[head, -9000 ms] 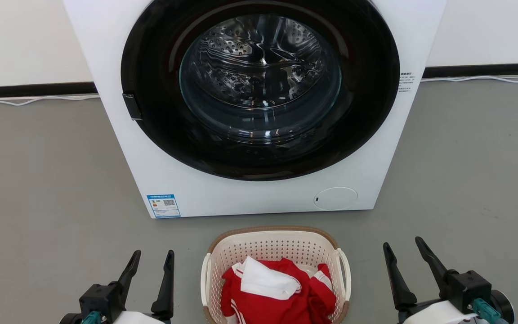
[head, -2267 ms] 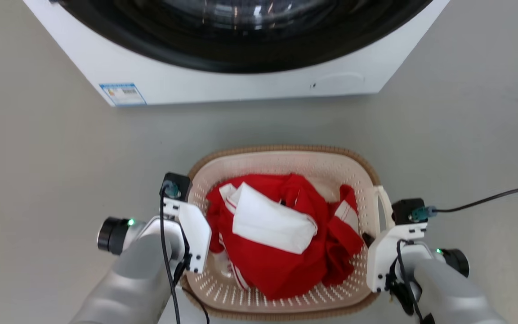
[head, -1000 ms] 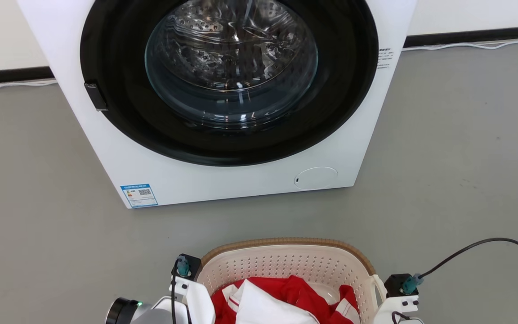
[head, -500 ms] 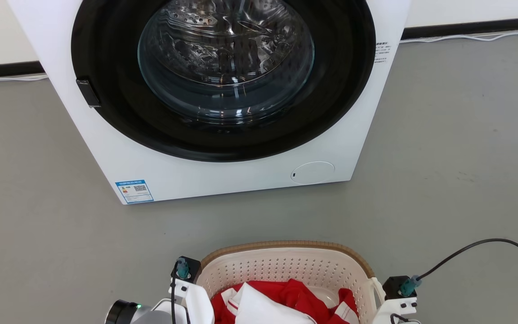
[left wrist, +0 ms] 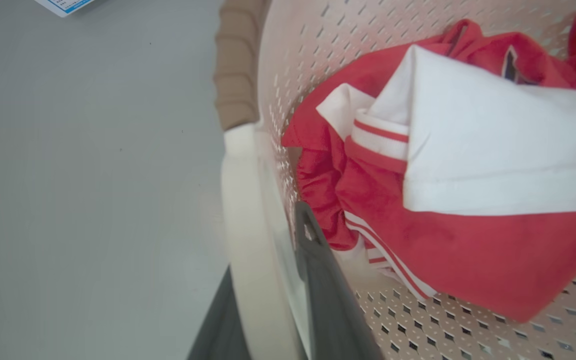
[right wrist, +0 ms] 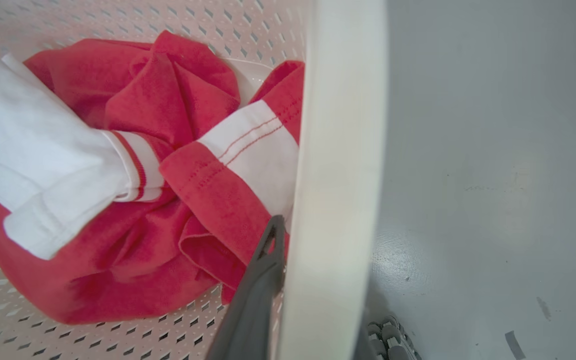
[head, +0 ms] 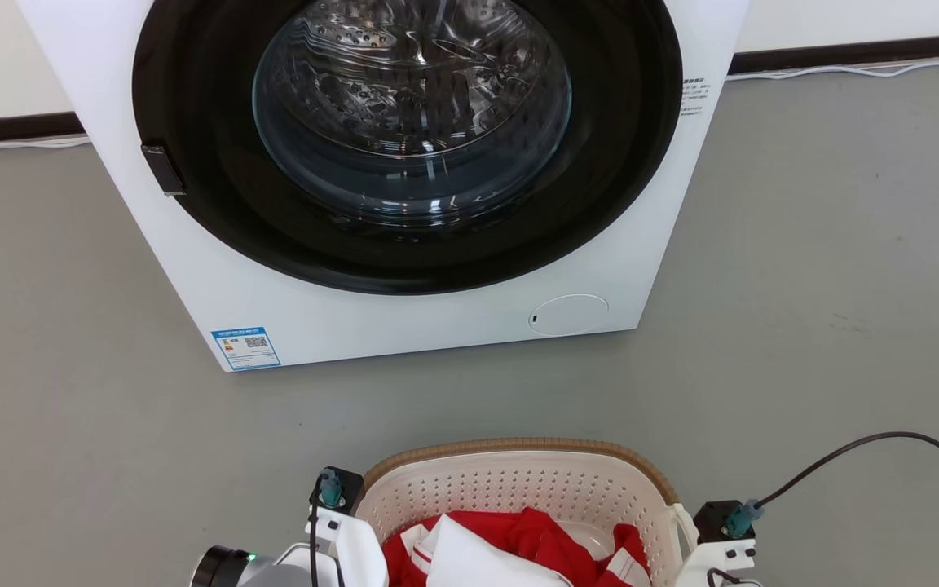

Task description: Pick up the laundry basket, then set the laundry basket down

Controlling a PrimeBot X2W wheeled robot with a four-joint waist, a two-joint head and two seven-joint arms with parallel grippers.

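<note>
The laundry basket [head: 518,447] sits at the bottom edge of the head view, on the near side of a white front-loading washer [head: 437,326], with a strip of grey floor [head: 804,285] between them. Its brown woven-look rim curves over cream perforated walls, and a crumpled red-and-white garment [head: 518,530] lies inside. Whether the base clears the floor cannot be told

In the left wrist view, the left gripper [left wrist: 268,240] straddles the basket's left loop handle [left wrist: 245,210]: one dark finger [left wrist: 323,290] lies inside the basket against the handle, beside the red cloth, and the other shows on the outer side, mostly hidden behind the handle. The jaws are clamped on that handle

In the right wrist view, the right gripper [right wrist: 328,280] takes the right loop handle [right wrist: 338,150] the same way, with one finger [right wrist: 258,280] inside by the garment's white striped cuff and a ribbed pad [right wrist: 388,340] showing on the outer side at the bottom edge. These jaws are clamped on the handle as well

The washer's round door [head: 412,106] is shut, its drum visible through the glass, and a blue label [head: 245,348] sits at its lower left corner. A black cable [head: 869,447] arcs from the right wrist across the floor
</note>
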